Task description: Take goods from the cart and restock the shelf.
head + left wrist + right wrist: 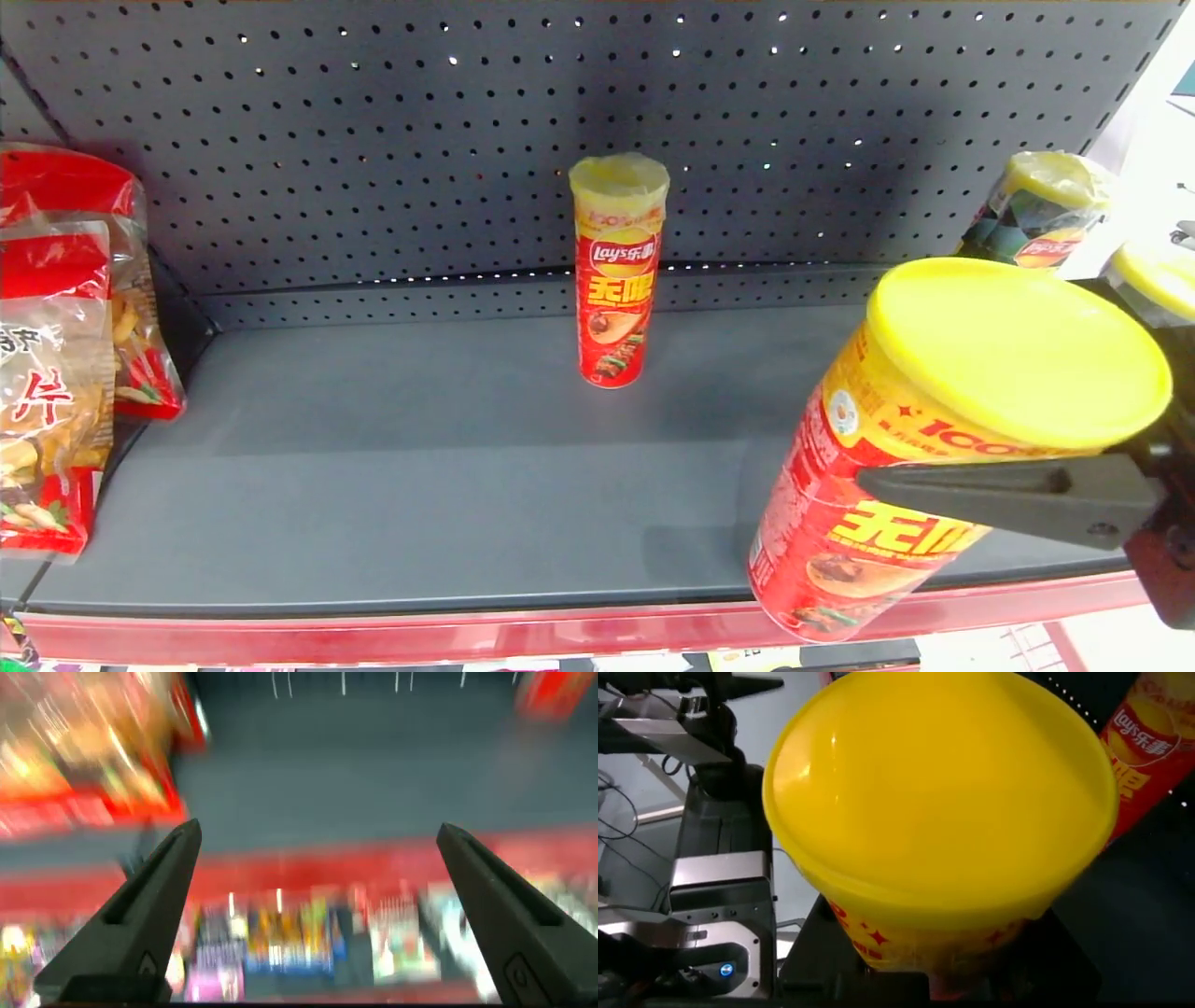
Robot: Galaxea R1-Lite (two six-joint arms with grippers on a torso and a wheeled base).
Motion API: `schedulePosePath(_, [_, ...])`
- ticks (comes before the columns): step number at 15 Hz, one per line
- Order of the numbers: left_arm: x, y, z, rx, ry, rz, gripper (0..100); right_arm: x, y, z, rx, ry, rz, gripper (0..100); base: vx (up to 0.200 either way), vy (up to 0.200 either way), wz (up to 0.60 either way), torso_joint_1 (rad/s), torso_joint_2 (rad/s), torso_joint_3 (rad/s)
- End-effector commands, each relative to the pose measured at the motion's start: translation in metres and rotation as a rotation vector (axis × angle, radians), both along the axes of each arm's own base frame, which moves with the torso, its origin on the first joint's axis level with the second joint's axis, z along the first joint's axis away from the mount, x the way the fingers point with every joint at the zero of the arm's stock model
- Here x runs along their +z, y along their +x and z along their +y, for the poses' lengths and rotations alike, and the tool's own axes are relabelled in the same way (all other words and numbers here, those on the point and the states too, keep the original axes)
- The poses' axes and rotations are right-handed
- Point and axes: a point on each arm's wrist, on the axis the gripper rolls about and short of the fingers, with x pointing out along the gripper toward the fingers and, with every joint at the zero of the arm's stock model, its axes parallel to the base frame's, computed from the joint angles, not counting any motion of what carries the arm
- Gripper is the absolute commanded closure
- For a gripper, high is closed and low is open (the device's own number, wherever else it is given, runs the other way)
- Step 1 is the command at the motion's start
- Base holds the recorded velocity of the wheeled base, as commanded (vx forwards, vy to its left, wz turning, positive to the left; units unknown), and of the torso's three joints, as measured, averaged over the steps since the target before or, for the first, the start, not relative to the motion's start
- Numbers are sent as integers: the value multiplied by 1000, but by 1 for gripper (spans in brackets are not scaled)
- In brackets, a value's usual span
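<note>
A red chips can (616, 271) with a yellow lid stands upright at the middle back of the grey shelf (420, 467). My right gripper (924, 481) is shut on a second, tilted chips can (887, 457) over the shelf's front right corner; one dark finger (1008, 499) crosses its side. In the right wrist view the held can's yellow lid (943, 812) is close up, with the standing can (1144, 756) behind it. My left gripper (318, 835) is open and holds nothing, in front of the shelf's red front edge (308, 863).
Snack bags (56, 355) are stacked at the shelf's left end. Two more yellow-lidded cans (1046, 210) sit at the right end. The perforated back panel (467, 140) closes the rear. Bare shelf lies between the bags and the standing can.
</note>
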Motion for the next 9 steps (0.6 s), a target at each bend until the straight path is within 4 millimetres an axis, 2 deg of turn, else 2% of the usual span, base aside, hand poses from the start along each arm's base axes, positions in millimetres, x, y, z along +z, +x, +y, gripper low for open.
schedulePosePath(1, [80,-1,3,-43,-77,-134,0,3,-3,-2,-3,13,-2,100,0,0,0,0,0,0])
schedulePosePath(2, [94,3,3,-78,-76,-128,0,4,-3,-3,-10,18,-5,100,0,0,0,0,0,0])
schedulePosePath(4, [122,28,0,-131,-71,-76,0,3,-2,-2,-21,25,-8,100,0,0,0,0,0,0])
schedulePosePath(5, [124,30,0,-135,-71,-76,0,3,-2,-2,-22,25,-8,100,0,0,0,0,0,0])
schedulePosePath(6, [134,60,-6,-199,-45,-20,0,4,-1,-1,-24,27,-9,100,0,0,0,0,0,0])
schedulePosePath(7, [131,77,-10,-226,-30,53,0,4,1,0,-26,26,-8,100,0,0,0,0,0,0])
schedulePosePath(9, [121,101,-17,-306,79,138,0,7,3,3,-28,49,-18,100,0,0,0,0,0,0])
